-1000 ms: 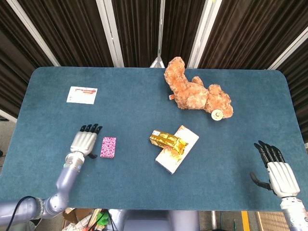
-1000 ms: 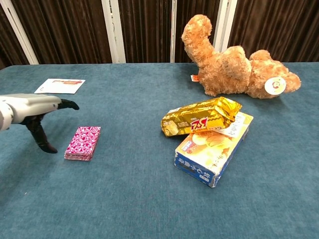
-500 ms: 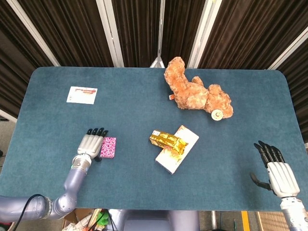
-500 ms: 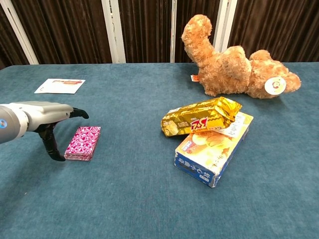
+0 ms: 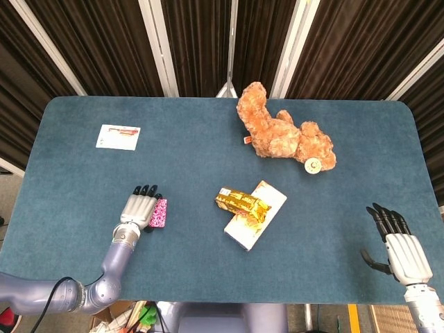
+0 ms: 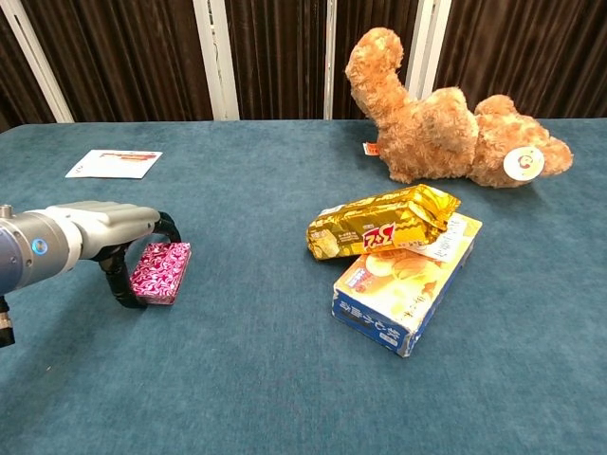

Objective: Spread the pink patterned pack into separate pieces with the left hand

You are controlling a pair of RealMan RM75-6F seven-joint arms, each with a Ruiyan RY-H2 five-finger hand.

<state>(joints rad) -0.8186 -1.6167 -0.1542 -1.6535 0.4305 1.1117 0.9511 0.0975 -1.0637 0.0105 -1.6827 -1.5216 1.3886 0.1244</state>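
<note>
The pink patterned pack lies flat on the blue table, near its left front part. My left hand is down at table level, closing around the pack's left edge, the thumb reaching down at the pack's near left side. Whether the fingers touch the pack is unclear. My right hand is held open above the table's front right corner, far from the pack, and shows only in the head view.
A gold snack bag lies on a yellow-blue box mid-table. A brown teddy bear lies at the back right. A white card sits at the back left.
My left hand has slid rightward from beside the pack until it covers the pack's left part. The pack and the right hand have stayed still.
</note>
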